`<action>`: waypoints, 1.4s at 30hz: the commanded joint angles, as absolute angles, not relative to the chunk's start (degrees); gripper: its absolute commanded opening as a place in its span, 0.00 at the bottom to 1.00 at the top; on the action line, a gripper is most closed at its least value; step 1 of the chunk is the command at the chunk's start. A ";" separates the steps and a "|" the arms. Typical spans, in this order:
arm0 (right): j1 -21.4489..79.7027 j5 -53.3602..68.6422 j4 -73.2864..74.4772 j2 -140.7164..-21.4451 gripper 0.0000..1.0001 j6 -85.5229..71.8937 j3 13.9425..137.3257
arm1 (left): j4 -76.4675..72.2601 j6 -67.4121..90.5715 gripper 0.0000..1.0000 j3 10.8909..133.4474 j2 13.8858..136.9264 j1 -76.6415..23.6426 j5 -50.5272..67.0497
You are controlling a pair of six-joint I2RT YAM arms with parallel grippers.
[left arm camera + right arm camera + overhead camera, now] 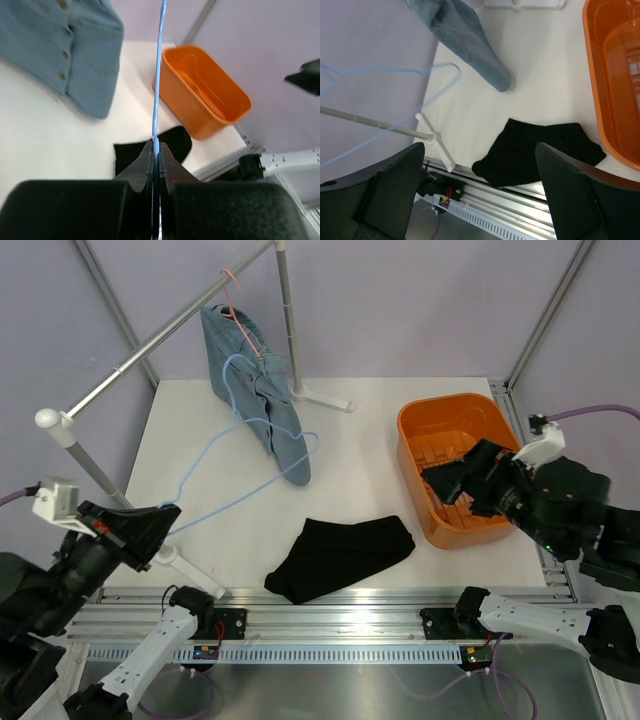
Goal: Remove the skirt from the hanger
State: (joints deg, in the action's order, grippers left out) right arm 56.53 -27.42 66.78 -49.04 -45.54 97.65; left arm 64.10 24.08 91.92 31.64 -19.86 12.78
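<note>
A black skirt [340, 558] lies flat on the white table near its front edge, free of any hanger; it also shows in the left wrist view [129, 156] and the right wrist view [540, 152]. My left gripper [170, 520] is shut on the thin wire of an empty light-blue hanger [316, 443], held above the table's left side; the wire [159, 75] runs up from between the jaws [156, 150]. My right gripper [452, 482] is open and empty above the orange bin [440, 405]. In the right wrist view it [480, 147] looks down at the skirt.
A blue denim garment [255, 380] hangs from a pink hanger on the white clothes rail [150, 340] at the back left. The rail's near foot [190, 570] stands by the front left edge, the other foot [320, 395] at the back. The orange bin fills the right side.
</note>
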 commanded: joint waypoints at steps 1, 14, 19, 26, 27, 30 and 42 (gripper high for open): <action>56.86 -29.09 68.30 -51.94 0.99 -47.46 95.02 | 67.84 22.94 0.00 99.47 34.18 -20.65 3.70; 56.78 -25.32 66.53 -51.86 0.99 -47.99 92.03 | 72.86 23.91 0.00 103.01 34.98 -21.36 -21.07; 56.78 -23.73 65.57 -52.91 0.99 -47.46 90.88 | 66.99 22.85 0.00 99.59 34.54 -21.36 -22.50; 56.86 -21.01 64.43 -56.42 0.99 -46.58 87.47 | 63.90 23.03 0.00 99.32 35.69 -21.27 -22.94; 56.87 -20.83 63.90 -56.51 1.00 -46.58 86.67 | 63.20 22.68 0.00 99.14 35.42 -21.27 -22.50; 56.78 -19.78 61.62 -57.21 0.99 -46.67 84.55 | 61.00 21.80 0.00 99.05 34.63 -21.27 -20.48; 56.78 -19.51 60.73 -62.13 0.99 -46.85 80.33 | 62.58 23.29 0.00 94.84 33.05 -21.27 -24.96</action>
